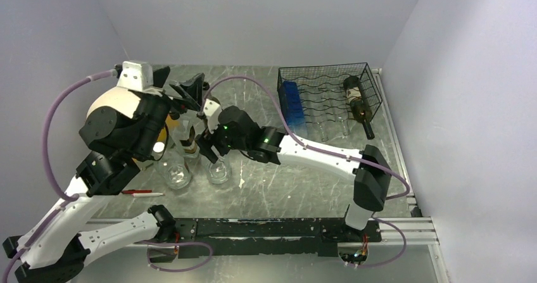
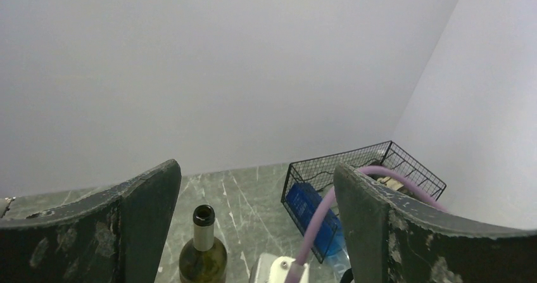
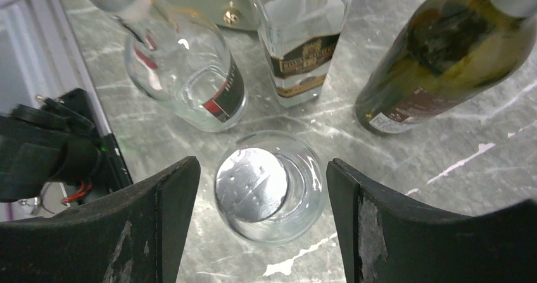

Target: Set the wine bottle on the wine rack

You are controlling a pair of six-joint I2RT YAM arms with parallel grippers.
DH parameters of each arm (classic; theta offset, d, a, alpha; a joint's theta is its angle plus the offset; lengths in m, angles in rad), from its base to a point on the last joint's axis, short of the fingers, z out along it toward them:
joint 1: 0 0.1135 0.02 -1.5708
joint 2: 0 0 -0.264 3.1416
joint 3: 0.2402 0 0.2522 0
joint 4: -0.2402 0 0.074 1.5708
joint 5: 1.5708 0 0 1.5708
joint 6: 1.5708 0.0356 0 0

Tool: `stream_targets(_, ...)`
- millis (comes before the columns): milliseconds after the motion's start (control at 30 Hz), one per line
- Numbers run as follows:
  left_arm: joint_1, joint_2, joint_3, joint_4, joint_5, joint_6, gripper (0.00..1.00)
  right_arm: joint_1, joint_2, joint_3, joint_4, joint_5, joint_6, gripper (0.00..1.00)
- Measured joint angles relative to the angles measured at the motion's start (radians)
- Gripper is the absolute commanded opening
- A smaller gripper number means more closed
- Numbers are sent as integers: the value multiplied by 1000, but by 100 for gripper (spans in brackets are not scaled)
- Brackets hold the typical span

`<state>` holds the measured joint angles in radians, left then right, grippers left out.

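Top view: wine rack (image 1: pixel 329 96), upper right, holds one dark bottle (image 1: pixel 358 106).
Left wrist: left pincer (image 2: pixel 256 232) spread above wine bottle (image 2: pixel 202 248), bottom centre.
Right wrist: right pincer (image 3: pixel 263 226) spread over clear bottle (image 3: pixel 269 185); should centre on wine bottle, upper right.

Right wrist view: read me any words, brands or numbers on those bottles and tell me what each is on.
Nothing reads clearly.
Square clear bottle: gold lettering on a dark band, too blurred to read.
Round clear bottle: red and black label, text illegible.
Green wine bottle: pale small print on a dark label, too small to read.
Silver-capped clear bottle: no marking visible.
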<state>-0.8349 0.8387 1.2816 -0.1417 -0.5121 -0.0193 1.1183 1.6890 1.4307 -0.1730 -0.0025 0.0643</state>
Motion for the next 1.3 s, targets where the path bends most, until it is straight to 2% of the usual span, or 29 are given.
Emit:
stream_targets(267, 0, 28, 18, -21, -23, -15, 92, 9, 41, 23, -55, 27, -23, 71)
stream_targets(533, 0, 61, 18, -51, -27, -26, 89, 11, 43, 47, -64, 40, -29, 55)
stream_targets(867, 0, 25, 18, -50, -47, -26, 89, 18, 21, -19, 30, 53, -50, 0)
stream_targets(1033, 0, 18, 18, -50, -46, -26, 89, 19, -56, -123, 88, 81, -46, 0)
stream_targets(1300, 0, 32, 18, -61, -43, -54, 88, 22, -278, -366, 121, 141, 3, 0)
